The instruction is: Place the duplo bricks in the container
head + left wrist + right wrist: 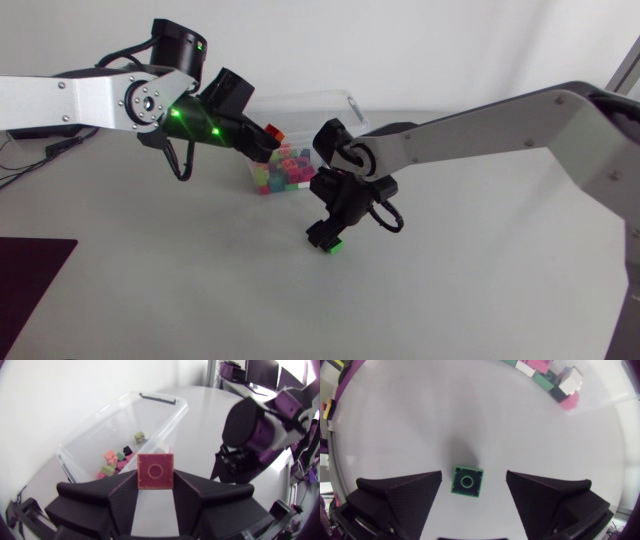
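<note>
Our left gripper (155,483) grips the red brick (155,471); we must clear the container (181,407) rim, then let go. Our right gripper (474,478) sits wide around the green brick (467,481).

Dark mat (28,278) on white table (480,285)

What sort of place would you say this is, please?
Most likely a robotics lab bench: over a white table, the left gripper holds a red brick near a clear container of coloured bricks, and the right gripper hangs open over a green brick.
</note>
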